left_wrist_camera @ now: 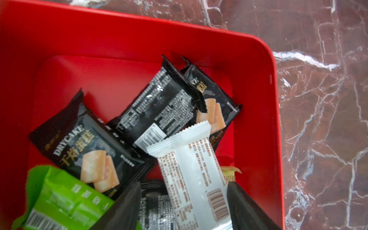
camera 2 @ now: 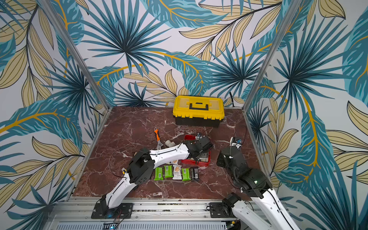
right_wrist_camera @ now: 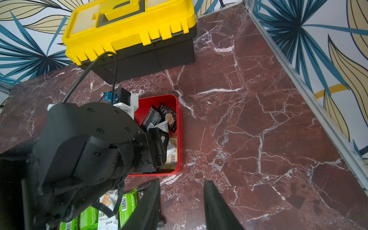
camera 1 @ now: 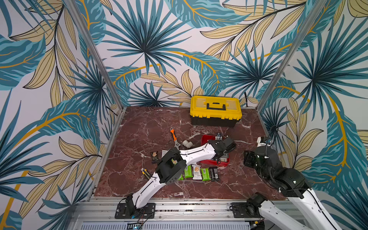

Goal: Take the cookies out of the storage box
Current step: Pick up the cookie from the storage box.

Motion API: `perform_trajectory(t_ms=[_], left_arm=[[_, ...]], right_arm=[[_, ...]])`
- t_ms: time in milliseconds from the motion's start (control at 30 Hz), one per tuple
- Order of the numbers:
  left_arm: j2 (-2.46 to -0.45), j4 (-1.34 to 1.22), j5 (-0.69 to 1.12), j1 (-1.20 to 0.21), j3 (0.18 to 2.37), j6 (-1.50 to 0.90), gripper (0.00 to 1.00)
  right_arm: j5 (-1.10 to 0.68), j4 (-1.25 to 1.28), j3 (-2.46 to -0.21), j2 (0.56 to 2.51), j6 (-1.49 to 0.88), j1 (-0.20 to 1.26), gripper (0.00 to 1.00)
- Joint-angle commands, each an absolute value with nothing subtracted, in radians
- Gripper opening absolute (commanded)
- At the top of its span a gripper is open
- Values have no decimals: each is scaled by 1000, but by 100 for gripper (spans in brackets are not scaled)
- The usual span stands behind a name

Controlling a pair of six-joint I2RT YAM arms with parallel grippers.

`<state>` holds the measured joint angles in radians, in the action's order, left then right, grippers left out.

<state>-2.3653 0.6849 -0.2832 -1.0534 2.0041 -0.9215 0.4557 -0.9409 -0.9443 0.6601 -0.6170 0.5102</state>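
Front of the bench (camera 2: 123, 127): five cookies (camera 2: 176, 172) in a row, three green, one white, one black, just in front of the storage box (camera 1: 205, 139). One more black packet (camera 1: 155, 156) lies apart from the row, past the left arm's elbow.

The right claw (right_wrist_camera: 182, 182) hovers over bare bench near the box's corner. Its jaws are apart with nothing in them. Idle, by my read.

The left claw (left_wrist_camera: 184, 187) is down inside the storage box, jaws apart, straddling a white packet (left_wrist_camera: 191, 159) that lies printed back up. One finger (left_wrist_camera: 245, 205) sits right at the packet's edge; the other stands off it. I see no clamp.

Also in the box: three black packets (left_wrist_camera: 159, 111), a green packet (left_wrist_camera: 63, 199), and more partly hidden by the claw. The white packet overlaps two of the black ones.

My read: unloading is partway through, and I'm on the grasp of the next cookie. The next move calls for closing across the white packet's narrow width and lifting it over the low wall. Then I carry it to the row. Neighbours may ride up with it.

Bench surface: red-brown marble pattern with white veins, flat. Beyond the left arm, an orange-handled adjustable wrench (camera 1: 173, 137) and a white pipe elbow (camera 1: 187, 143) lie close together. At the back edge stands a closed yellow-and-black toolbox (camera 1: 215, 109). Leaf-print wallpaper (camera 1: 147, 49) covers three sides, with aluminium posts (camera 1: 95, 55) at the back corners.
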Motion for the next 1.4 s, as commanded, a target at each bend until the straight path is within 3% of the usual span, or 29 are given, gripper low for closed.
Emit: perform_trajectory(t_ms=[0,233,500,1033,1367], left_arm=[[-2375,692,-321,-1057,2066,-971,72],[-2430,640,-252,-1058,2090,-985,72],[-2476,741,-296,-1058,2129,-1029,69],[-2458,727,-322,-1060,2166,-965,46],[-2413,716,-338,-1062,2164,-929,44]], right_arm=[[456,-951,-925,649,-618,508,41],[453,-954,-924,646,-618,509,41],[452,-957,-923,641,-618,508,41],[451,-959,-921,640,-616,508,41],[448,-959,-926,647,-617,507,41]])
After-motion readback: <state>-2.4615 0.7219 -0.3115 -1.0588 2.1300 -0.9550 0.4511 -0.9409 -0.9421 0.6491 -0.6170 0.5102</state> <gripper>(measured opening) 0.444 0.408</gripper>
